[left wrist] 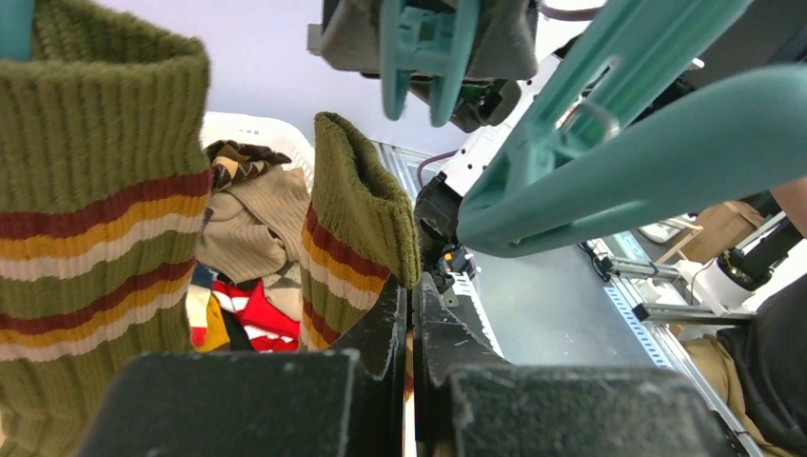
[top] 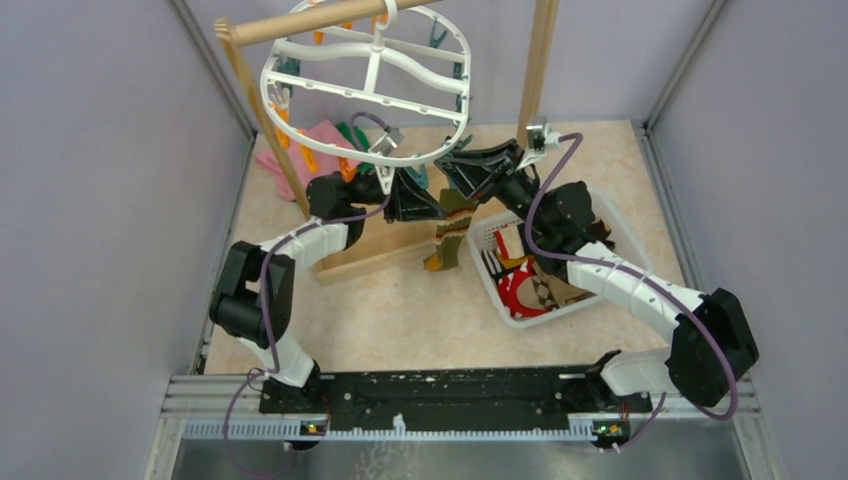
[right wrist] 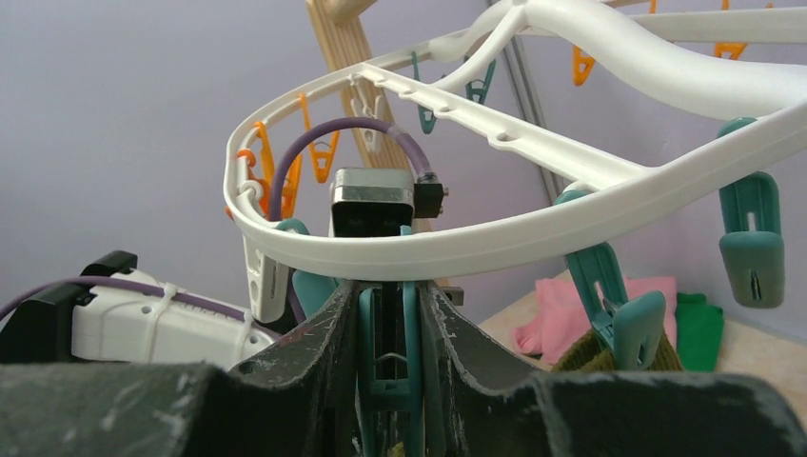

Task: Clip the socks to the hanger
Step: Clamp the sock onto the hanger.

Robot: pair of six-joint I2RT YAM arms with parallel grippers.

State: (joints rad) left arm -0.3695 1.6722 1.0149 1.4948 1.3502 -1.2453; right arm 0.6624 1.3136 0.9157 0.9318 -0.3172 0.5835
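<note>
The white oval hanger (top: 370,85) hangs from a wooden pole, with teal and orange clips under its rim (right wrist: 476,249). Below the rim, my right gripper (right wrist: 388,309) is shut on a teal clip (right wrist: 388,343) and squeezes it. My left gripper (left wrist: 411,305) is shut on the cuff of an olive-brown sock with orange stripes (left wrist: 357,224), holding it just under that clip. In the top view both grippers (top: 425,200) (top: 462,178) meet at the hanger's near edge and the sock (top: 450,240) dangles below. A second olive striped sock (left wrist: 95,238) hangs from a neighbouring teal clip (right wrist: 609,319).
A white slotted basket (top: 530,320) at the right holds more socks, red (top: 520,290), tan (left wrist: 247,224) and argyle. Pink (top: 320,140) and green (top: 352,135) cloths lie behind the rack. The wooden rack's pole (top: 300,22), uprights and base board (top: 370,255) stand near both arms.
</note>
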